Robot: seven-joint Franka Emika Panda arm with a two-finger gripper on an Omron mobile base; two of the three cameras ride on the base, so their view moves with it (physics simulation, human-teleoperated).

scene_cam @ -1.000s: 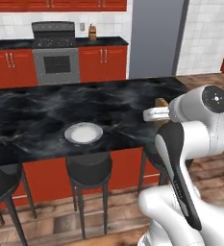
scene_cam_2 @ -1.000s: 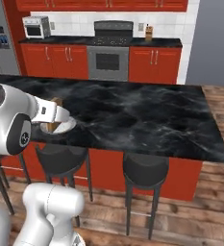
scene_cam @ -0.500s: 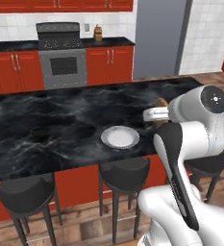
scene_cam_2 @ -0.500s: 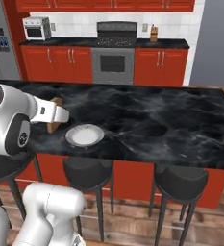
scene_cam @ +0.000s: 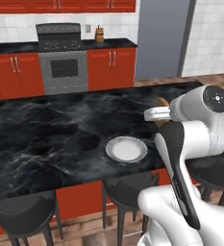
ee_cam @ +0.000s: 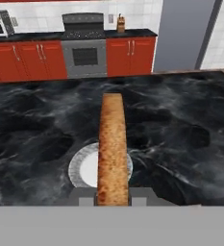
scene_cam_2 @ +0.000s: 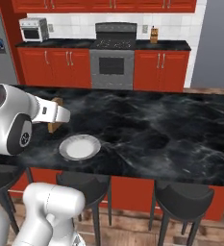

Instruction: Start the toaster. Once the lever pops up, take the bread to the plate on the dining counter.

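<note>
Bread (ee_cam: 112, 144) handling: we judge the slice light, stiff and crumbly at the crust, so a firm pinch across its flat faces near one end suits it, and excess force would likely break it. In the hand view we see the slice edge-on, running up the centre of the frame from the bottom edge, where the gripper (ee_cam: 112, 201) is clamped on its lower end. The plate (ee_cam: 84, 169) lies on the dining counter (ee_cam: 190, 120) directly behind the slice, lower centre of the frame. In the left base view the plate (scene_cam: 126, 149) sits at centre, with the bread (scene_cam: 162, 102) held well above the counter, up and to the right of it.
</note>
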